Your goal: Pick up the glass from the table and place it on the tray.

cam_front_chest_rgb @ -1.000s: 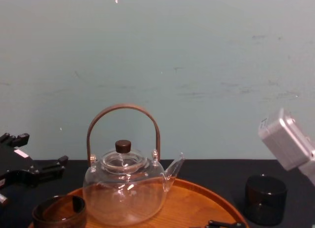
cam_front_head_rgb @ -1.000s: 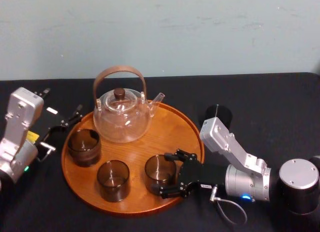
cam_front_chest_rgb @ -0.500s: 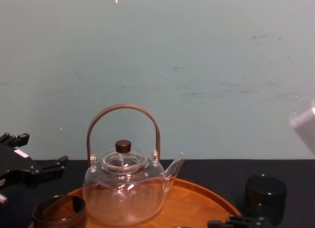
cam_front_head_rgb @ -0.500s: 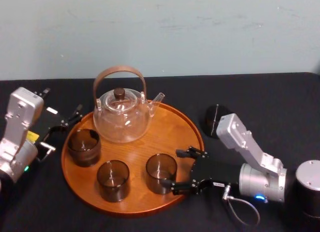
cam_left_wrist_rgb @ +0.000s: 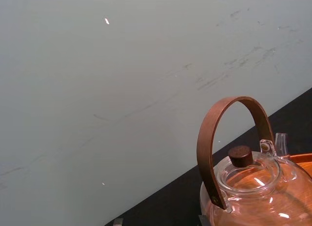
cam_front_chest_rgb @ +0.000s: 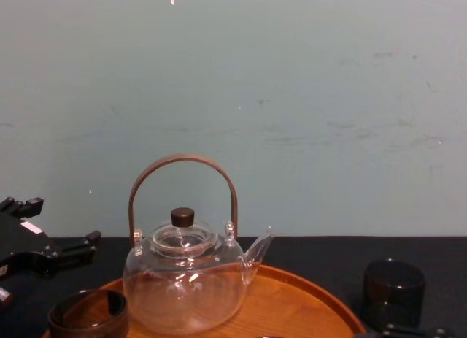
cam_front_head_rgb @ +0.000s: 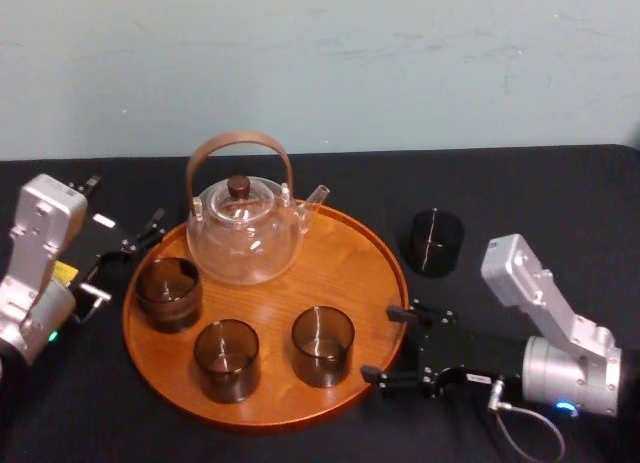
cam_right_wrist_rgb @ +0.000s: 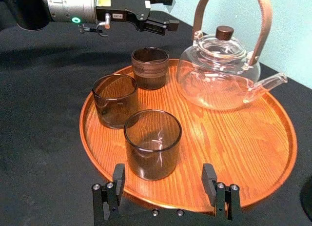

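Observation:
A round orange-brown wooden tray (cam_front_head_rgb: 352, 271) (cam_right_wrist_rgb: 234, 153) carries a clear glass teapot (cam_front_head_rgb: 245, 233) and three smoky glasses. The nearest-right glass (cam_front_head_rgb: 322, 345) (cam_right_wrist_rgb: 152, 143) stands upright on the tray, free of any grip. My right gripper (cam_front_head_rgb: 382, 343) (cam_right_wrist_rgb: 163, 179) is open just off the tray's right rim, a short gap from that glass, with nothing between its fingers. Another dark glass (cam_front_head_rgb: 435, 241) (cam_front_chest_rgb: 394, 283) stands on the black table, right of the tray. My left gripper (cam_front_head_rgb: 125, 255) (cam_right_wrist_rgb: 170, 12) rests open beside the tray's left rim.
The other two glasses (cam_front_head_rgb: 168, 293) (cam_front_head_rgb: 227, 360) sit on the tray's left and front. The teapot (cam_front_chest_rgb: 186, 279) (cam_left_wrist_rgb: 243, 187) with its tall brown handle stands at the tray's back. A pale wall closes the table's far edge.
My right gripper has drawn back to the right, off the tray and away from the glass. That glass stays standing on the tray. The left arm has not moved.

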`<action>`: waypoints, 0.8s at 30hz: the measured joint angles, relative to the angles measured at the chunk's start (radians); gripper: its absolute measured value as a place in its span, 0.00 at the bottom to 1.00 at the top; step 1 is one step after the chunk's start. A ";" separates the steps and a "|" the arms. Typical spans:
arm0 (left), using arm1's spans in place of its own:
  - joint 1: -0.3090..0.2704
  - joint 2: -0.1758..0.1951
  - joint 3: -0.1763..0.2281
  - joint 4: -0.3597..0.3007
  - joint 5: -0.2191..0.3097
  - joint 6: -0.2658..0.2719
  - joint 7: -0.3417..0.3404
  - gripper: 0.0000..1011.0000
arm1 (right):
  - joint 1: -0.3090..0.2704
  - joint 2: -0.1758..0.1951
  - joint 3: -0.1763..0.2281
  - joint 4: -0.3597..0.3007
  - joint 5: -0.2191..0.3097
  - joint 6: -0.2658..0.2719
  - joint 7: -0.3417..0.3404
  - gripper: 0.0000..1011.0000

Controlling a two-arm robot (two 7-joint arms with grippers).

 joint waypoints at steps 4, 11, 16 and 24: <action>0.000 0.000 0.000 0.000 0.000 0.000 0.000 0.99 | -0.018 0.024 0.015 -0.014 0.015 -0.010 0.005 0.99; 0.000 0.000 0.000 0.000 0.000 0.000 0.000 0.99 | -0.052 0.058 0.047 -0.035 0.035 -0.023 -0.004 0.99; 0.000 0.000 0.000 0.000 0.000 0.000 0.000 0.99 | -0.074 0.073 0.072 -0.040 0.044 -0.033 -0.021 0.99; 0.000 0.000 0.000 0.000 0.000 0.000 0.000 0.99 | -0.100 0.075 0.122 -0.036 0.050 -0.047 -0.066 0.99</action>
